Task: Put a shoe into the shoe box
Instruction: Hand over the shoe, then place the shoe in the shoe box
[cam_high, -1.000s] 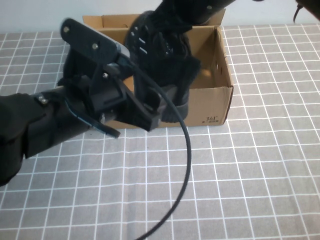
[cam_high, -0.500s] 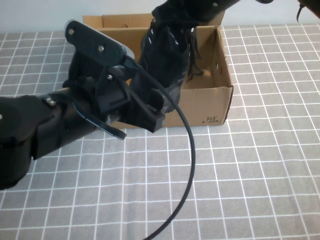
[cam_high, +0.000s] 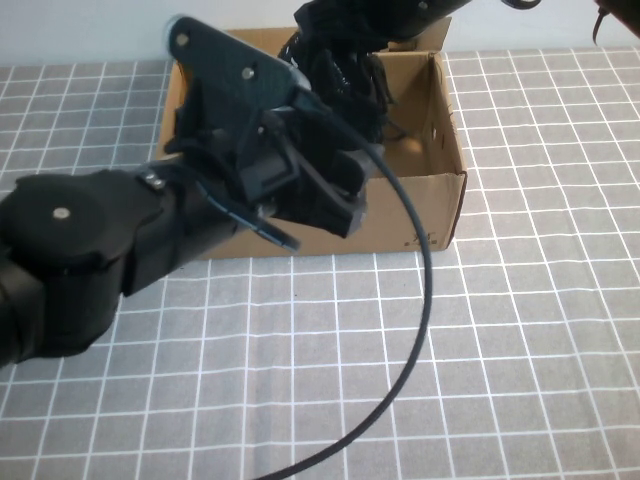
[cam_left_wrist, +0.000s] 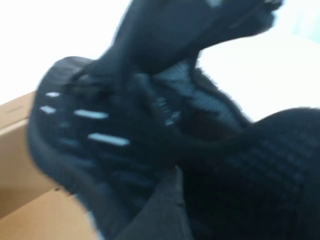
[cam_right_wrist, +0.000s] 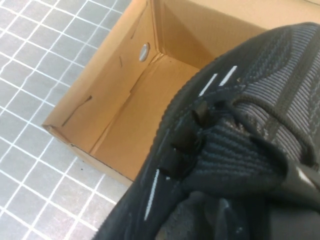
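The shoe (cam_high: 345, 75) hangs over the open shoe box (cam_high: 440, 190) at the far side of the desk (cam_high: 520, 340), clamped in the right pincer (cam_high: 385, 25). The left pincer (cam_high: 330, 195), jaws apart, sits at the box's near wall beside the shoe. If released tilted, the shoe could catch on the rim or bump the left arm. A small dark "361" print marks the box's near right corner.
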